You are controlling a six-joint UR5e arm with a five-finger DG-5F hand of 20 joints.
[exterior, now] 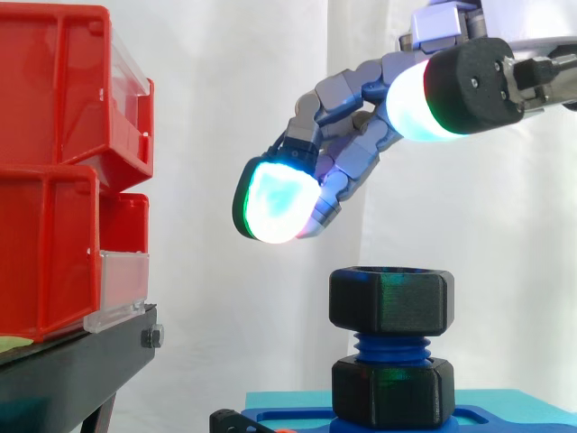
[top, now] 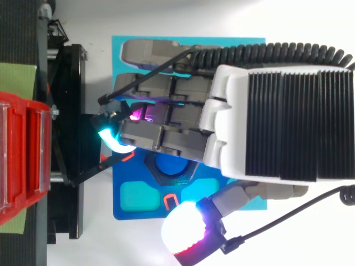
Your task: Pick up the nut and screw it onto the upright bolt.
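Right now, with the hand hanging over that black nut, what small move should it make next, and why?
Probably lower the hand a little and close its fingers round the nut to turn it. The nut sits on top of the blue bolt with bare thread showing beneath it, and the open fingers hover above it without touching.

A white worktop (top: 166, 16) carries a cyan mat (exterior: 279, 400), and a blue base plate (top: 197, 185) lies flat on the mat's near half, with shallow cyan recesses in its top. The upright bolt (exterior: 389, 347) rises from this plate. Just beside the mat stands a black stand (exterior: 72, 370), a strip of white worktop between it and the mat's side in the top view. Stacked red bins (exterior: 54, 244) sit on the stand, with a green sheet (top: 16, 77) under them.
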